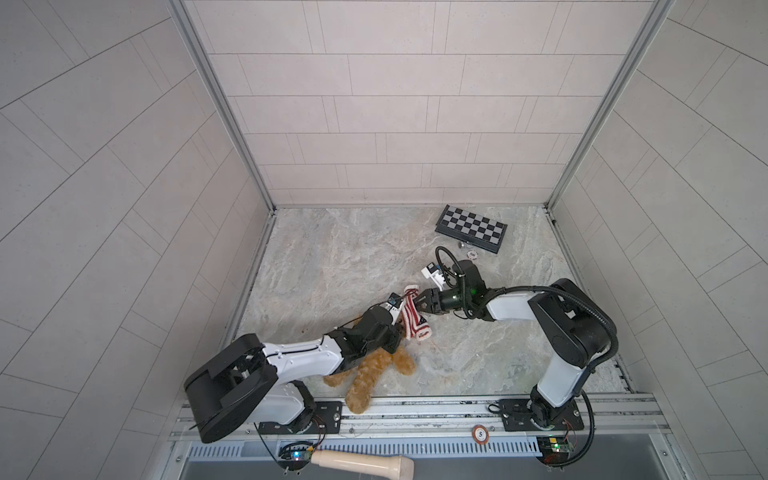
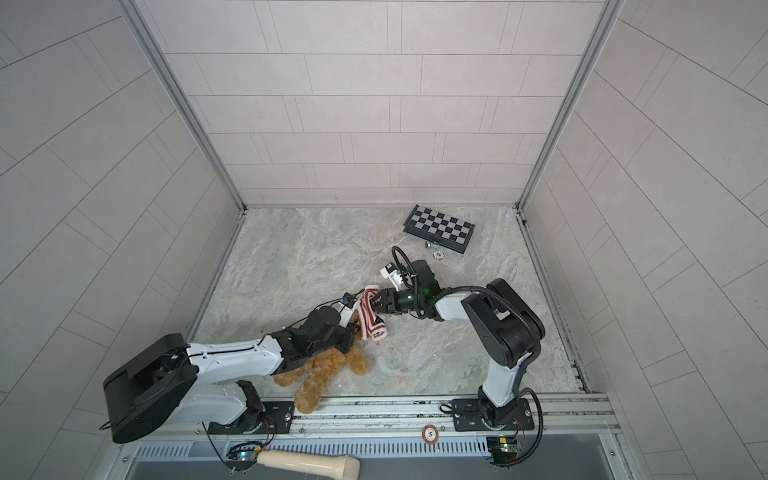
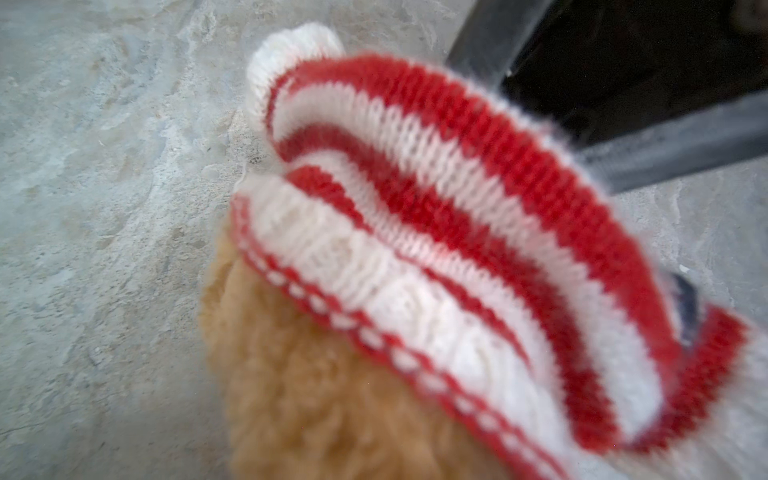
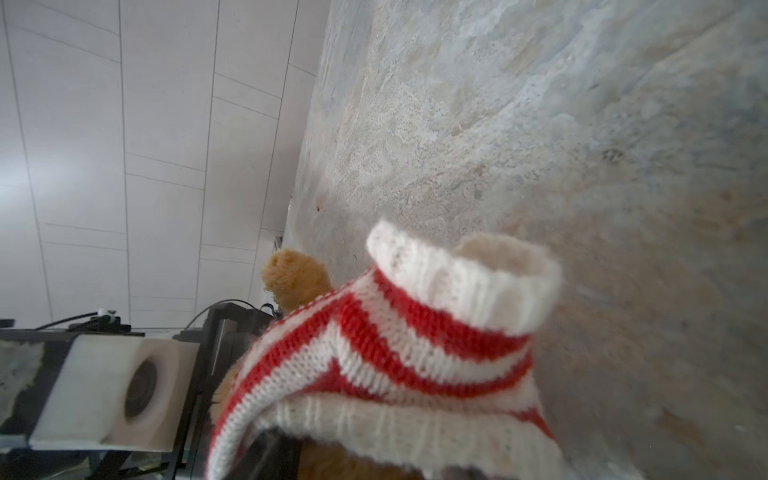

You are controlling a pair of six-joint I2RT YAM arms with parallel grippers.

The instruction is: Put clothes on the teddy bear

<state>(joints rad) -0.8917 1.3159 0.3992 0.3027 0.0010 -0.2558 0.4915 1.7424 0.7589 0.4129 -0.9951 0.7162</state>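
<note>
Marble tabletop (image 1: 332, 257), chessboard (image 1: 471, 227) and chip (image 1: 472, 254) beyond teddy bear (image 1: 368, 374)

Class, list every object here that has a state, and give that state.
teddy bear: lying down, head partly covered
sweater: bunched on the bear's head, not pulled down
left gripper: at the bear's head, jaws hidden
right gripper: open, against the sweater
chessboard: folded, lying flat

face hidden
fluffy golden-brown plush teddy bear (image 1: 365, 374): head lost under red-and-white striped knitted sweater (image 1: 413, 316) and black-and-white left arm (image 1: 299, 353).
</note>
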